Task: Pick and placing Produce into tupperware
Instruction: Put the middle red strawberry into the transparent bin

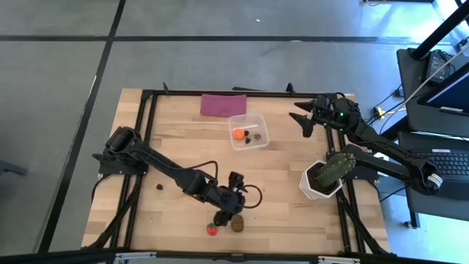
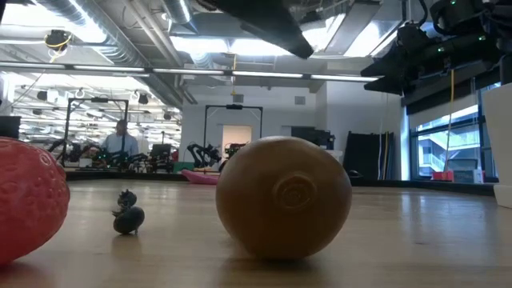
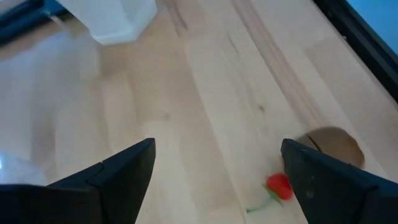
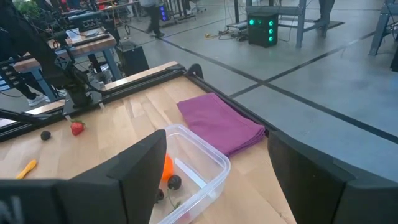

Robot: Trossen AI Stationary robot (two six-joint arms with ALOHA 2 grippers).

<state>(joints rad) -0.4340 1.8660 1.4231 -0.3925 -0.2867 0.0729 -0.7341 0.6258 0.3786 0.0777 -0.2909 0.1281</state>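
From above, the left gripper (image 1: 229, 209) hangs low over the near part of the wooden table (image 1: 176, 147), its fingers spread with nothing between them; the strawberry (image 1: 212, 229) and the brown oval lump (image 1: 237, 224) lie just beyond its tips, close to the table's near edge, and a tiny dark bit (image 1: 159, 187) sits well off behind it toward the left rail. The tupperware (image 1: 248, 131) stands well away from that gripper, toward the far side, holding the orange ball (image 1: 238, 133) and some dark bits, with bare wood between. The right gripper (image 1: 305, 122) waits raised near the far right corner, fingers apart and empty, the tupperware just beside it and the purple cloth (image 1: 223, 103) beyond; the potted plant (image 1: 327, 174) stands back along its arm. At table height, the brown lump (image 2: 283, 198) fills the middle, the strawberry (image 2: 28, 196) cuts in at the side, a dark bit (image 2: 128, 216) rests between them, and a workshop with a person (image 2: 122, 142) lies behind. The left wrist view shows spread fingers (image 3: 118, 171), open wood between them, a small red piece (image 3: 279, 185) and the lump (image 3: 334, 144) next to one finger. The right wrist view looks between parted fingers (image 4: 130, 171) at the tupperware (image 4: 193, 165), the cloth (image 4: 219, 124) and grey floor.
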